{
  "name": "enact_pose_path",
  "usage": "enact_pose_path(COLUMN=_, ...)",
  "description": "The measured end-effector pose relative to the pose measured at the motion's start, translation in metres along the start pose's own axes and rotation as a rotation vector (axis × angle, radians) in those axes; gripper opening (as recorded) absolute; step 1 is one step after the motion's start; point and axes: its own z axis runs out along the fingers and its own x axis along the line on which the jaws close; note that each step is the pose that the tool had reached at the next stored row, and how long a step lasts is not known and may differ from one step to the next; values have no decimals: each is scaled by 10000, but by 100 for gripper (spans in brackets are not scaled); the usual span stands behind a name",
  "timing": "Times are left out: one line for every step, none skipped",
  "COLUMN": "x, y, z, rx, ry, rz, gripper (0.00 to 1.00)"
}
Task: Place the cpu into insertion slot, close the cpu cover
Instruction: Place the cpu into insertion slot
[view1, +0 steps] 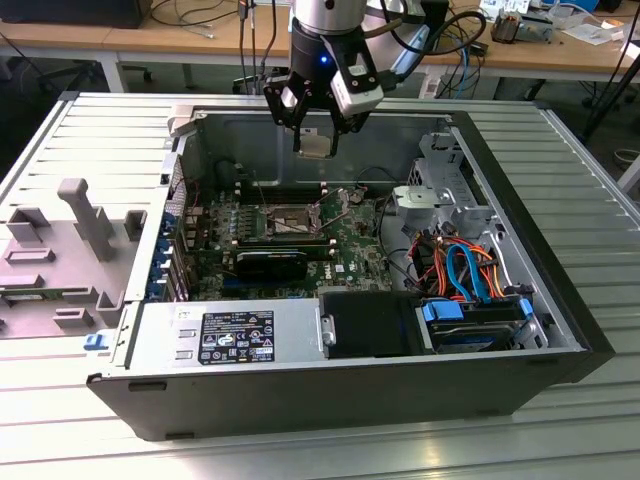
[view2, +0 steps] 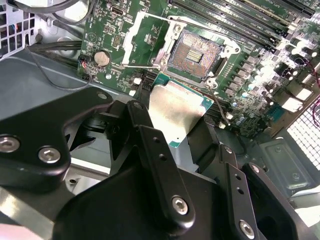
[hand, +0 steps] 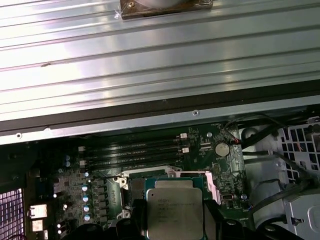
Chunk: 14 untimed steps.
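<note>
Cpu (hand: 174, 210) (printed top face), clenched in claw (view1: 315, 142), hovering above bare insertion slot (view2: 195, 54)

This is looking like a robotics or electronics lab. An opened computer case (view1: 300, 385) is lying on a ribbed aluminium table (view1: 590, 190) with a robot arm (view1: 325, 15) hanging over it, while wooden workbenches (view1: 90, 40) behind are carrying loose cables (view1: 190, 15) and small gear.

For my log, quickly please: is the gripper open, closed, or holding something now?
The gripper: closed on the cpu, which it holds clear of the insertion slot.
</note>
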Motion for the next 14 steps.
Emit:
enact_pose_path(x=0, y=0, z=0, rx=2, ry=-3, rz=31, gripper=55)
enact_pose_path(x=0, y=0, z=0, rx=2, ry=-5, rz=57, gripper=55)
enact_pose_path(x=0, y=0, z=0, rx=2, ry=-7, rz=77, gripper=55)
enact_pose_path(x=0, y=0, z=1, rx=1, ry=-8, rz=89, gripper=55)
enact_pose_path(x=0, y=0, z=1, rx=1, ry=-9, rz=97, gripper=55)
enact_pose_path(x=0, y=0, z=0, rx=1, ry=-9, rz=104, gripper=55)
enact_pose_path(x=0, y=0, z=1, rx=1, ry=-10, rz=111, gripper=55)
enact_pose_path(x=0, y=0, z=1, rx=1, ry=-11, rz=118, gripper=55)
enact_pose_path(x=0, y=0, z=1, rx=1, ry=-12, rz=127, gripper=55)
enact_pose_path(x=0, y=0, z=1, rx=1, ry=-12, rz=134, gripper=55)
enact_pose_path(x=0, y=0, z=1, rx=1, ry=-13, rz=145, gripper=55)
enact_pose_path(x=0, y=0, z=1, rx=1, ry=-14, rz=157, gripper=55)
enact_pose_path(x=0, y=0, z=1, rx=0, ry=-16, rz=174, gripper=55)
enact_pose_path(x=0, y=0, z=1, rx=0, ry=-17, rz=186, gripper=55)
